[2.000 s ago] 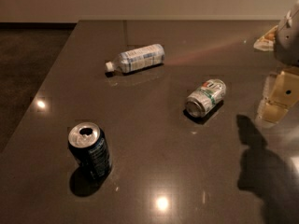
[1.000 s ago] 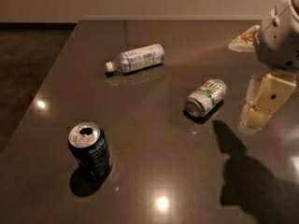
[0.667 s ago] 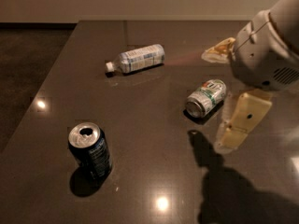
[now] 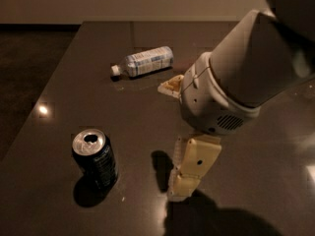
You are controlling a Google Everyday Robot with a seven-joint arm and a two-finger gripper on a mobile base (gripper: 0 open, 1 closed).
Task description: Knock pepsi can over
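The pepsi can (image 4: 93, 160) is dark navy with a silver opened top. It stands upright on the dark table (image 4: 64, 102) at the front left. My gripper (image 4: 170, 141) hangs over the table's middle, to the right of the can and apart from it. Its two cream fingers stand wide apart: one fingertip (image 4: 179, 191) points down well above the table, and the other (image 4: 170, 85) lies further back. Nothing is between them. The large white arm housing (image 4: 231, 87) fills the upper right.
A clear plastic bottle (image 4: 145, 61) with a white cap lies on its side at the back centre. The silver-green-white can is hidden behind the arm. The table's left edge runs diagonally close to the pepsi can, with dark floor beyond it.
The arm has swung in from the right edge toward the table's middle and nearer the pepsi can. It now covers the silver-green can. The pepsi can and the bottle have not moved.
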